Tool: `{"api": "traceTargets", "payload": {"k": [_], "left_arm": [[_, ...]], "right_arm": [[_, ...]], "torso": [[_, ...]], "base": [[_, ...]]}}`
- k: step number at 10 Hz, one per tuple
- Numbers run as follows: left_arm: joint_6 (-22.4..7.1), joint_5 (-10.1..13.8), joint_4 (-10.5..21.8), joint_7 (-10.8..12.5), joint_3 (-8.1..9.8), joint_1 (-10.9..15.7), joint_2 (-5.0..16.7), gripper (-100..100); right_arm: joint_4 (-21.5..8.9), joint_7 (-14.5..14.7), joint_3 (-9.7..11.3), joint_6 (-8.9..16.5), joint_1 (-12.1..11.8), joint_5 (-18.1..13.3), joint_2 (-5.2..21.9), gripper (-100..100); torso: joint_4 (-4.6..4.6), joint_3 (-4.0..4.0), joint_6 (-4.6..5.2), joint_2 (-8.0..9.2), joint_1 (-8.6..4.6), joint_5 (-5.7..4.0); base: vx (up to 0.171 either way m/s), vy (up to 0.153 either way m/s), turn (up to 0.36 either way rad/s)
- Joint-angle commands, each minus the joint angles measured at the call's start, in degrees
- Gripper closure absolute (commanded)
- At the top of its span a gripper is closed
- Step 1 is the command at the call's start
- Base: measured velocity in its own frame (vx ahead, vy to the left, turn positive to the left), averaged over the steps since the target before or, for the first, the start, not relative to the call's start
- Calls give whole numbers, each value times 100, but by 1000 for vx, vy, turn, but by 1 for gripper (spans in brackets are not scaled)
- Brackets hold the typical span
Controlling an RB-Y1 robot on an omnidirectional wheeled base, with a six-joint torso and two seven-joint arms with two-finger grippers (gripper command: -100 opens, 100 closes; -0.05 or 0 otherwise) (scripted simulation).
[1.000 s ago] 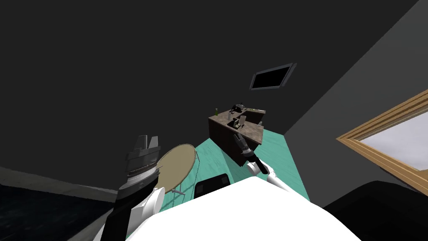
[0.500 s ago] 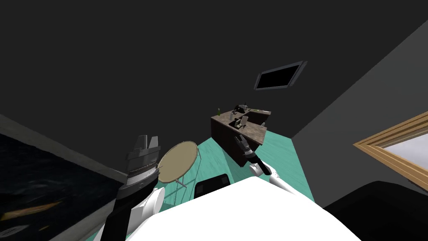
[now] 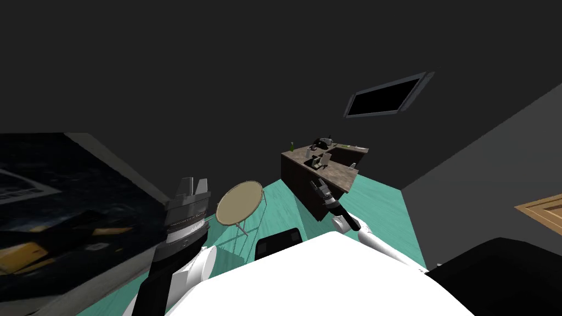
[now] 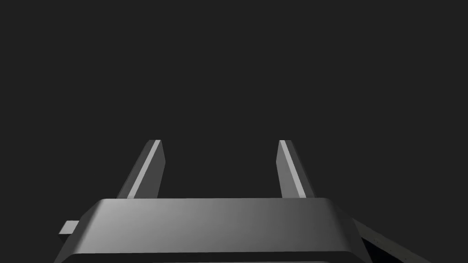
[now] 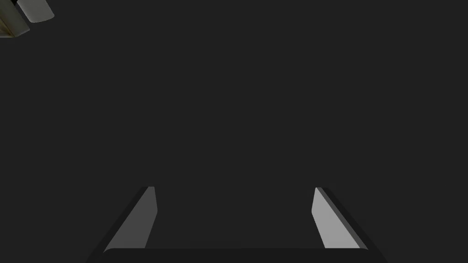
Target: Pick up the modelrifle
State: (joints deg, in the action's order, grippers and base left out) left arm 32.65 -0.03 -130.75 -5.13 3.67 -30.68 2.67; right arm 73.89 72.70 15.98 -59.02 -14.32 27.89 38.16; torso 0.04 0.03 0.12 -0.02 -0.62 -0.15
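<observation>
Room: dark walls over a teal floor (image 3: 378, 206); brown counter (image 3: 332, 174) centre frame, round table (image 3: 239, 203) lower left of it.
Change: my view has swung; a dark picture (image 3: 55, 203) enters at left, the window frame (image 3: 540, 211) slides to the right edge. Judged: still searching.
Modelrifle: unidentified; possibly among the counter's small clutter.
Wrist views: left gripper (image 4: 219, 142) and right gripper (image 5: 234, 188), jaws spread, holding nothing.
</observation>
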Motion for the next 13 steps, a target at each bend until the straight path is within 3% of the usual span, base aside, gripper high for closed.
{"api": "traceTargets", "payload": {"k": [1, 3, 4, 7, 8, 13], "left_arm": [[0, 0, 0, 0, 0, 0, 0, 0], [0, 0, 0, 0, 0, 0, 0, 0], [0, 0, 0, 0, 0, 0, 0, 0], [0, 0, 0, 0, 0, 1, 1, 0], [0, 0, 0, 0, 0, 0, 1, 0], [0, 0, 0, 0, 1, -1, 1, 0]], "right_arm": [[-286, 286, 58, -69, 20, 148, 153, -100], [-379, 422, 58, -69, 20, 148, 153, -100], [-617, 687, 114, -149, 56, 281, 290, -100], [-1028, 1110, 165, -223, 88, 409, 422, -100], [-1110, 1110, 165, -223, 88, 409, 422, -100], [-2012, 1932, 288, -406, 166, 758, 779, -100]], "torso": [[0, 0, 0, 0, 0, 0], [1, 3, -1, 5, -12, -2], [-2, -4, 0, -7, 0, -1], [1, 2, -7, 4, -21, -3], [0, 1, 0, 2, -20, -5], [-2, -5, 2, -8, -30, -7]], "base": [[-77, -62, 353], [-47, -53, 63], [-63, -56, 324], [-69, -83, 207], [-28, -39, -22], [-51, -94, 218]]}}
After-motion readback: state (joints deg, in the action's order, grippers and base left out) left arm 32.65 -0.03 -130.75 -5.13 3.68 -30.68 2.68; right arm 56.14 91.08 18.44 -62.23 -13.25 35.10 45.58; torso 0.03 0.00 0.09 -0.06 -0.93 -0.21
